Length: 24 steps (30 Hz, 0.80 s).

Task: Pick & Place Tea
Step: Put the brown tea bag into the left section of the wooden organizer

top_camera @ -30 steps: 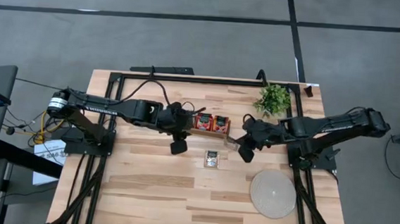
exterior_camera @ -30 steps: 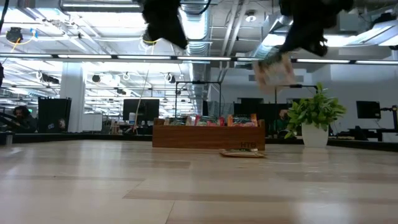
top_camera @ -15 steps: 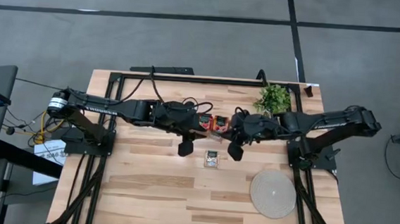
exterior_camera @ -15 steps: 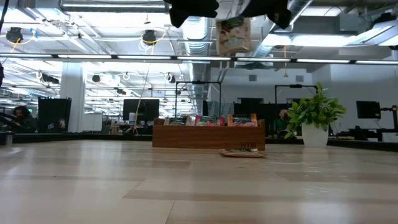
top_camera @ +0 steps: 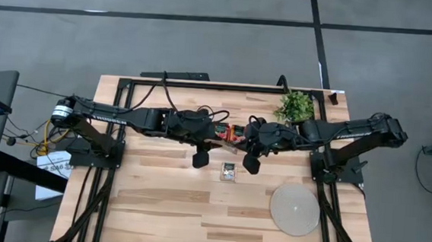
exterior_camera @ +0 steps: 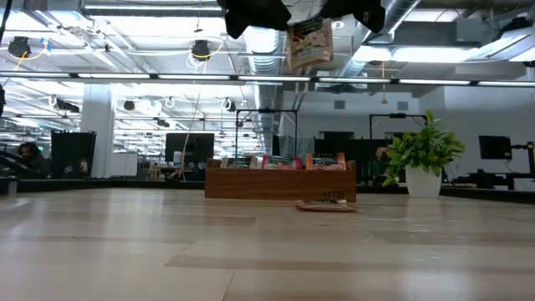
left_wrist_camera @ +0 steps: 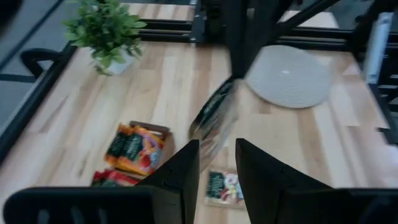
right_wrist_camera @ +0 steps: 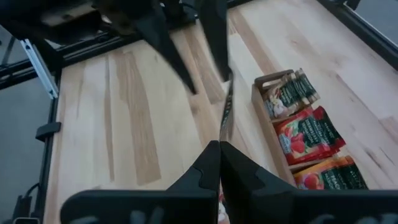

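A pale beige-grey tea sachet (exterior_camera: 308, 43) with a dark green centre hangs high above the table from my shut right gripper (right_wrist_camera: 219, 155). My left gripper (left_wrist_camera: 216, 171) is open and faces it. Its two fingers (right_wrist_camera: 163, 38) stand on either side of the sachet's free end (left_wrist_camera: 211, 127), and I cannot tell whether they touch it. A wooden box (top_camera: 230, 133) holds red and pale sachets (right_wrist_camera: 308, 134) on edge. One more sachet (top_camera: 228, 171) lies flat on the table in front of the box. My right gripper pinches the sachet between its two fingers by one edge (right_wrist_camera: 222, 134). The wrist view shows the sachet edge-on, running straight out from the fingertips. It is lifted clear of the table and hangs upright, high above the box.
A potted green plant (top_camera: 295, 107) stands at the far right of the table. A round woven mat (top_camera: 295, 209) lies near the right front corner. Bare wood stretches across the near half and the left side. The black frame rail (top_camera: 226, 86) runs along the far edge.
My right gripper has carried the sachet up and toward the table's left, from beside the plant to above the box. The sachet has swung from tilted to upright. My left gripper has moved a little to the right, toward it, and both have nearly stopped.
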Motion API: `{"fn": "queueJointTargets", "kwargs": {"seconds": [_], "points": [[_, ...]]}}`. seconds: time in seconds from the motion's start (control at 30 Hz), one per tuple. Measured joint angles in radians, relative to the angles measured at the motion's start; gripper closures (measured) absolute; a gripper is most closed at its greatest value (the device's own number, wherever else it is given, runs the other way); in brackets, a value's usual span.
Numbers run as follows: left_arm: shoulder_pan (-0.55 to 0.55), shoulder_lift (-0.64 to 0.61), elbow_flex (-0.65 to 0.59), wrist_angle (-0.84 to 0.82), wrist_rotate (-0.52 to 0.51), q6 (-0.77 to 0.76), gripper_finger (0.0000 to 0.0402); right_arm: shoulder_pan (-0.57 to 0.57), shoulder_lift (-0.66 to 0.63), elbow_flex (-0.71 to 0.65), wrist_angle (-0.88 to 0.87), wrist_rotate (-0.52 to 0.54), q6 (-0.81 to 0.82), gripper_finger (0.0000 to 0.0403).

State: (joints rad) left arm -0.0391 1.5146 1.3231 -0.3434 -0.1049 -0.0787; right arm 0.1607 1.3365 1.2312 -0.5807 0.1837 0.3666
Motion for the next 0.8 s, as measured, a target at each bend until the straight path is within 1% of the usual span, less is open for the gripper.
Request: {"fn": "queueJointTargets", "kwargs": {"seconds": [0.13, 0.27, 0.8], "points": [[0.000, 0.000, 0.000, -0.015, -0.057, 0.020, 0.0305, 0.009, 0.000, 0.000, -0.044, -0.002, 0.023, 0.0403], [0.001, 0.000, 0.000, -0.012, -0.064, 0.039, 0.0305, 0.016, 0.000, 0.000, -0.047, -0.002, 0.025, 0.0403], [0.001, 0.007, 0.000, 0.014, -0.020, 0.039, 0.0305, 0.014, 0.000, 0.000, -0.011, -0.002, 0.016, 0.0403]]}}
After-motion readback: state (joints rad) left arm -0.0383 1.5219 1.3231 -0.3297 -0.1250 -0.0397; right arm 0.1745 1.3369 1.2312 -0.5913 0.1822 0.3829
